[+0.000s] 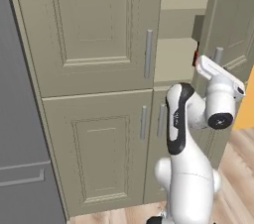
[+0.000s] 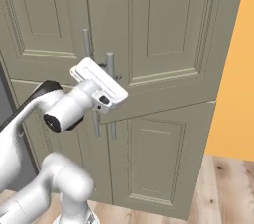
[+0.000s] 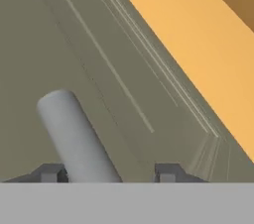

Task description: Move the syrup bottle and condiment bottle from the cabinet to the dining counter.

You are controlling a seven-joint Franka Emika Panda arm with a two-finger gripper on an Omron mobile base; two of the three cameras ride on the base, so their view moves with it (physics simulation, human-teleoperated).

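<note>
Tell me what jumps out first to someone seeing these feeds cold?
The white arm's gripper sits at the silver bar handle of the cabinet's opened upper right door, the bar between its fingertips. Through the gap, a bit of red shows at the shelf's right end. An orange wall glows rightward.

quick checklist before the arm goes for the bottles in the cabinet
1. Cabinet door swung open: ok, the upper right door stands ajar.
2. Shelves exposed: ok, seen in the left base view.
3. Gripper free of the door handle: not ok, the silver bar sits between the fingers.
4. Grip released: cannot tell, there is a gap on one side of the bar only.
5. Red bottle located: cannot tell, only a red sliver at the shelf edge behind the hand.
6. Brown syrup bottle located: cannot tell.
</note>
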